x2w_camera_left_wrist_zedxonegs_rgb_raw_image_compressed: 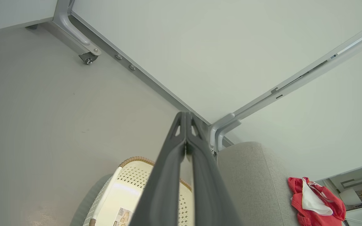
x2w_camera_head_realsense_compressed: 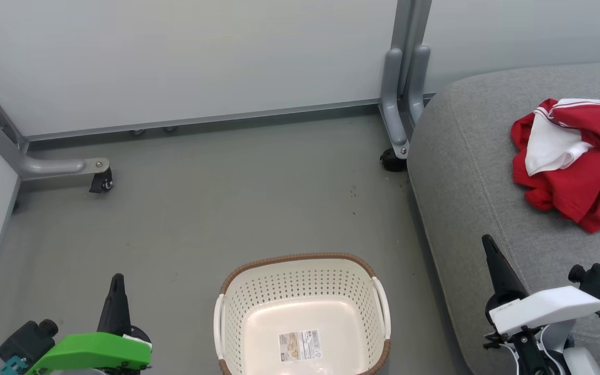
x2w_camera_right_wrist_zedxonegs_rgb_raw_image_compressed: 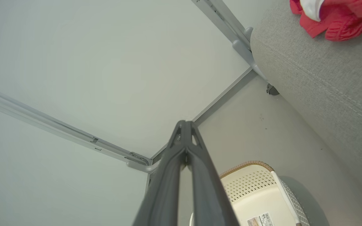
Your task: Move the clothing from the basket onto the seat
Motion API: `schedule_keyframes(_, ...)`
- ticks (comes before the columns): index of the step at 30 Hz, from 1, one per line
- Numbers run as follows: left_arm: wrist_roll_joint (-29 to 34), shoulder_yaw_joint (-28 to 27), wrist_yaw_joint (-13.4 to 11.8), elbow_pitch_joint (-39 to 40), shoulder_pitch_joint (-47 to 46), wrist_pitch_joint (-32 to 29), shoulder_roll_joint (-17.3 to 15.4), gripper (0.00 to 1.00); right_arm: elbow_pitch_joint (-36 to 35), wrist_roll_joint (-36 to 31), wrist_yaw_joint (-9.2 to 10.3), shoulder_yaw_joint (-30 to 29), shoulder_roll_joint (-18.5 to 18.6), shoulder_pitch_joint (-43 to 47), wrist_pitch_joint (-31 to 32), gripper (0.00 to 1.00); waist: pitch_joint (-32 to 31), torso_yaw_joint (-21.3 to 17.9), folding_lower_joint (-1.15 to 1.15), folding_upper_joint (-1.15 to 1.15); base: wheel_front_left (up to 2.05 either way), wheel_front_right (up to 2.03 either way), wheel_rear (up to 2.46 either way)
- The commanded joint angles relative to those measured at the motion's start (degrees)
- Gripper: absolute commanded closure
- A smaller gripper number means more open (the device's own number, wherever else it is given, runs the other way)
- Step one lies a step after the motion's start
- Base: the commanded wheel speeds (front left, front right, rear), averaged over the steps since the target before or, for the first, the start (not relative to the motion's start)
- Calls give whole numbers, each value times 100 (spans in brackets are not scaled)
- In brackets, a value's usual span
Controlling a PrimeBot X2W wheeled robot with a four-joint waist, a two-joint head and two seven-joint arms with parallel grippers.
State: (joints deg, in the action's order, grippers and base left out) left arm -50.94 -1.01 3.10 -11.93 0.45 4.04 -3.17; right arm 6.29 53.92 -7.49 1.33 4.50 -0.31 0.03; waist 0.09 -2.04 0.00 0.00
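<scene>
The cream basket (x2w_camera_head_realsense_compressed: pixel 237 307) with its brown rim stands on the floor at the bottom centre; inside I see only a label sticker (x2w_camera_head_realsense_compressed: pixel 300 345). Red and white clothing (x2w_camera_head_realsense_compressed: pixel 576 156) lies heaped on the grey seat (x2w_camera_head_realsense_compressed: pixel 466 172) at the right. My left gripper (x2w_camera_head_realsense_compressed: pixel 117 284) hangs shut to the left of the basket, holding nothing. My right gripper (x2w_camera_head_realsense_compressed: pixel 489 244) is shut and holds nothing, over the seat's front edge, well short of the clothing. The left wrist view shows the basket (x2w_camera_left_wrist_zedxonegs_rgb_raw_image_compressed: pixel 134 175), seat (x2w_camera_left_wrist_zedxonegs_rgb_raw_image_compressed: pixel 253 175) and clothing (x2w_camera_left_wrist_zedxonegs_rgb_raw_image_compressed: pixel 316 201); the right wrist view shows them too: basket (x2w_camera_right_wrist_zedxonegs_rgb_raw_image_compressed: pixel 247 188), seat (x2w_camera_right_wrist_zedxonegs_rgb_raw_image_compressed: pixel 325 88), clothing (x2w_camera_right_wrist_zedxonegs_rgb_raw_image_compressed: pixel 335 18).
Pale partition walls (x2w_camera_head_realsense_compressed: pixel 175 57) close off the back and left. Their grey metal feet with castors stand at the left (x2w_camera_head_realsense_compressed: pixel 101 182) and beside the seat's corner (x2w_camera_head_realsense_compressed: pixel 395 156). Grey floor (x2w_camera_head_realsense_compressed: pixel 227 208) lies between the walls, basket and seat.
</scene>
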Motion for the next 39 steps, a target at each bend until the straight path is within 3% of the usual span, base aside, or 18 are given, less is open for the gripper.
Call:
schedule_keyframes(1, -198, -45, 48, 28, -160, -47, -19, 100, -13, 187, -2, -27, 39, -131, 24, 100, 0, 4, 0, 0, 0, 0, 0)
schedule_keyframes(39, -2448, -353, 282, -107, -483, -638, 6, 100, 428, 2413, -2, -312, 45, -408, 257, 100, 4, 101, 0, 0, 0, 0, 0)
